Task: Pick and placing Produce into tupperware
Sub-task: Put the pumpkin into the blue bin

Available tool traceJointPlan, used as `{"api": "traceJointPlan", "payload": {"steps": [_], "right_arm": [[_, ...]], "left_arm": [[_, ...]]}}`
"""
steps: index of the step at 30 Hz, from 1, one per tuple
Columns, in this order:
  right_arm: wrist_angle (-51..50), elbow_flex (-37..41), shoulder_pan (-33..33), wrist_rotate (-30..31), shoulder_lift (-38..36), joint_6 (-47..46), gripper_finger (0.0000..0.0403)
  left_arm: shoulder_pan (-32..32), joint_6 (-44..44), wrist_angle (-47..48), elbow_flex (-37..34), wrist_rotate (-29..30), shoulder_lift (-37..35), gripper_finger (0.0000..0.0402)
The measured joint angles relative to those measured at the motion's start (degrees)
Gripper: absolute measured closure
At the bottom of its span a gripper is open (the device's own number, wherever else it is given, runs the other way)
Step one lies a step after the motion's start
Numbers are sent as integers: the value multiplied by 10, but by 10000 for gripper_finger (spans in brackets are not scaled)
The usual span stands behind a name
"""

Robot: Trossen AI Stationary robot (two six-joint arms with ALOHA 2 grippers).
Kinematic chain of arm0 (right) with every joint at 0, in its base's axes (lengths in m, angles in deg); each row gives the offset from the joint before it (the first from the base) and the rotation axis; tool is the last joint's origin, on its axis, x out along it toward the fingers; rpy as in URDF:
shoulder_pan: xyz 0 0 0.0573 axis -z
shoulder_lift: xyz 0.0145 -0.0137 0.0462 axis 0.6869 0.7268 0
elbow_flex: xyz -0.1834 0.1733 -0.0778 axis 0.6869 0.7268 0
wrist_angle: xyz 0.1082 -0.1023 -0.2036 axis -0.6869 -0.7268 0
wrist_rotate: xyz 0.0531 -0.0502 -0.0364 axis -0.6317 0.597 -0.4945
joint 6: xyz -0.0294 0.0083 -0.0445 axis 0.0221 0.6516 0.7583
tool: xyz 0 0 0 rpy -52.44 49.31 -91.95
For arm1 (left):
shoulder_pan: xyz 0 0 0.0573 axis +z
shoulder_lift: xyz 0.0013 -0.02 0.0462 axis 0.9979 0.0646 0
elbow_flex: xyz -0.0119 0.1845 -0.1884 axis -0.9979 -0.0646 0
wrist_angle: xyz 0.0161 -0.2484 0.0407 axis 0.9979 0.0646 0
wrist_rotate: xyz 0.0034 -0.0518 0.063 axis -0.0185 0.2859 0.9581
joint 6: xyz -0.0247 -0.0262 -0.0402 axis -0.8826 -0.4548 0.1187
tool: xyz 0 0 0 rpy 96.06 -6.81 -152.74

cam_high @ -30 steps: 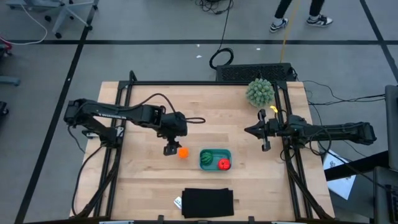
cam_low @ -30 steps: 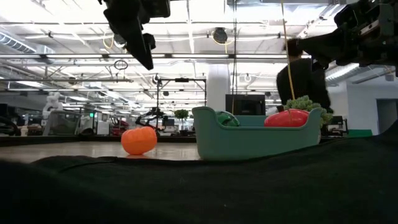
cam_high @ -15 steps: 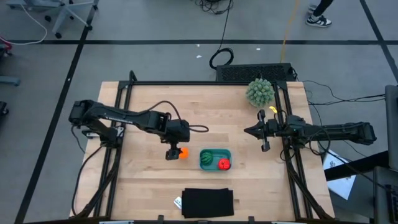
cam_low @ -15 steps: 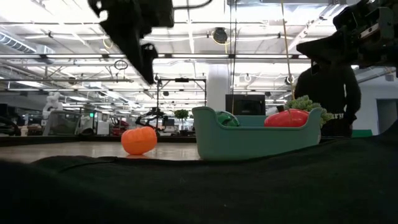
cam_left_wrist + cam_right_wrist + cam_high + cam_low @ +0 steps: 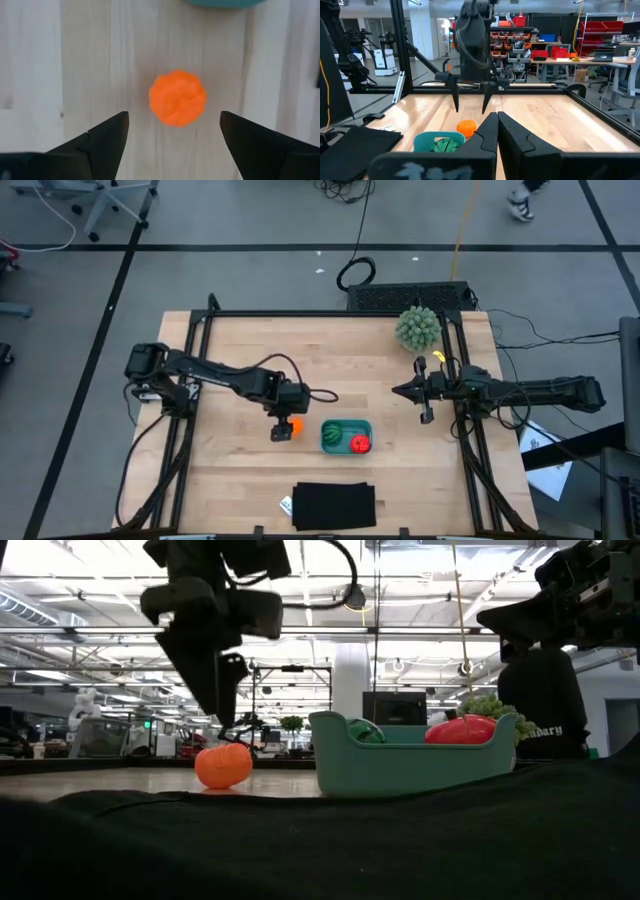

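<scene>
Your left gripper [image 5: 172,131] hangs spread over the orange [image 5: 177,97], at the tub's [image 5: 346,423] nine o'clock, ready to grasp; your right gripper [image 5: 400,391] waits clenched, empty.

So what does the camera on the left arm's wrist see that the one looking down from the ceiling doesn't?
Only the wrist view shows the orange ball's bumpy surface, framed between the left gripper's open fingers. Only the overhead view shows the whole table, the watermelon and the tomato in the tupperware, the spiky green ball, the black mat and the waiting right gripper. Both show the orange ball on bare wood beside the tupperware.
</scene>
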Motion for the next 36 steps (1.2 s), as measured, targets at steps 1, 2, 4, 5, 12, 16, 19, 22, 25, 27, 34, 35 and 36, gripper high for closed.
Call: {"api": "traceJointPlan", "payload": {"steps": [1, 2, 4, 5, 12, 16, 19, 22, 25, 27, 34, 35, 36], "right_arm": [[0, 0, 0, 0, 0, -2, 403], [0, 0, 0, 0, 0, -2, 403], [0, 0, 0, 0, 0, -2, 403], [0, 0, 0, 0, 0, -2, 403], [-2, 0, 0, 0, 0, 1, 403], [-2, 0, 0, 0, 0, 2, 403], [-2, 0, 0, 0, 0, 0, 403], [-2, 0, 0, 0, 0, -2, 403], [-2, 0, 0, 0, 0, -2, 403], [-2, 0, 0, 0, 0, -2, 403], [-2, 0, 0, 0, 0, -12, 403], [-2, 0, 0, 0, 0, -13, 403], [-2, 0, 0, 0, 0, -13, 403]], "left_arm": [[-1, -3, -3, -4, 0, 1, 82], [-2, -6, -5, -10, 0, 2, 82], [-5, -9, -26, -21, 0, 0, 82], [-7, -11, -43, -28, 0, 0, 82], [-24, -20, -83, -54, 3, 0, 82], [-28, -35, -97, -61, 28, 0, 82], [-28, -36, -100, -67, 45, 0, 82], [-27, -38, -102, -72, 46, 0, 82], [-27, -38, -105, -74, 44, 0, 82], [-27, -39, -115, -74, 32, 0, 82], [-27, -30, -133, -74, 13, 17, 82], [-27, -30, -130, -74, 13, 22, 82], [-27, -30, -129, -75, 13, 27, 82]]}}
